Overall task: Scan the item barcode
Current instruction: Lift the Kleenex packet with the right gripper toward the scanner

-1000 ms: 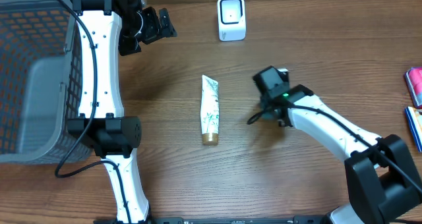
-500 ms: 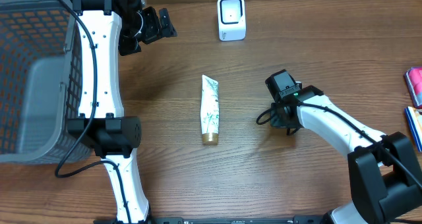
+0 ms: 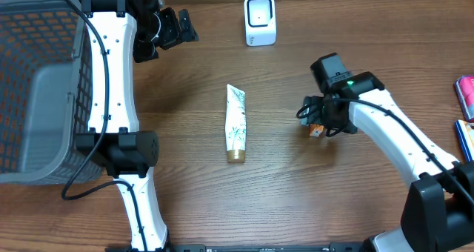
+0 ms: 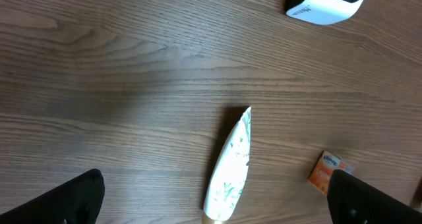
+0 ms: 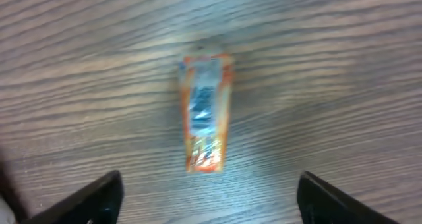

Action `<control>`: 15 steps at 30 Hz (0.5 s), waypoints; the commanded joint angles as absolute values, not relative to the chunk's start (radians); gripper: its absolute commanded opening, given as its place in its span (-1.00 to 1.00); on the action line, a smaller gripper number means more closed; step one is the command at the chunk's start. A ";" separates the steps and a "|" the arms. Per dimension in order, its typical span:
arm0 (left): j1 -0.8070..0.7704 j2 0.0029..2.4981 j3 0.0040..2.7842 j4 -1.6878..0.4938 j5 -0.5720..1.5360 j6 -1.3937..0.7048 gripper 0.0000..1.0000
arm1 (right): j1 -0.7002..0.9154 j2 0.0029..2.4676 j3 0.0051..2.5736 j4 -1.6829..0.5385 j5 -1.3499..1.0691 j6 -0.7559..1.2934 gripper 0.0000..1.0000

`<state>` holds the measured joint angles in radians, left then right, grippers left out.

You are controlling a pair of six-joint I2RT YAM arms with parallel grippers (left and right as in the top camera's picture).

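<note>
A small orange packet (image 5: 206,115) lies flat on the wooden table, just ahead of my right gripper (image 5: 211,201). That gripper is open, its fingers wide on either side and touching nothing. From overhead the packet (image 3: 316,131) peeks out beside the right gripper (image 3: 326,120). A white tube with a green leaf print and gold cap (image 3: 235,124) lies mid-table. The white barcode scanner (image 3: 260,20) stands at the back. My left gripper (image 3: 174,30) hovers open high at the back left; its view shows the tube (image 4: 231,165), the packet (image 4: 325,171) and the scanner (image 4: 328,1).
A grey mesh basket (image 3: 37,96) fills the left side beside the left arm. Colourful packaged items (image 3: 465,93) lie at the right table edge. Bare wood separates the tube from the scanner.
The right arm has moved right and back, away from the tube. Its jaws went from shut to open, and the orange packet now lies free on the table. The left arm is still.
</note>
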<state>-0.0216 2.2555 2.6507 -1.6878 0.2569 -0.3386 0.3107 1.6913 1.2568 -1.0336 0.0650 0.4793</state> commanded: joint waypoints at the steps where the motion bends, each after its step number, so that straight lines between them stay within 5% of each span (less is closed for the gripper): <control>1: -0.020 2.245 2.658 -1.690 0.254 -0.344 0.99 | 0.184 1.670 1.269 -1.027 -0.042 0.531 0.26; 3: -0.020 2.245 2.658 -1.690 0.254 -0.344 0.99 | 0.123 1.674 1.268 -1.028 -0.094 0.514 0.06; 6: -0.020 2.245 2.658 -1.690 0.254 -0.344 1.00 | 0.054 1.689 1.251 -1.026 -0.164 0.490 -0.62; 15: -0.020 2.245 2.658 -1.690 0.254 -0.344 0.99 | 0.127 1.720 1.065 -0.754 -0.323 0.556 -0.75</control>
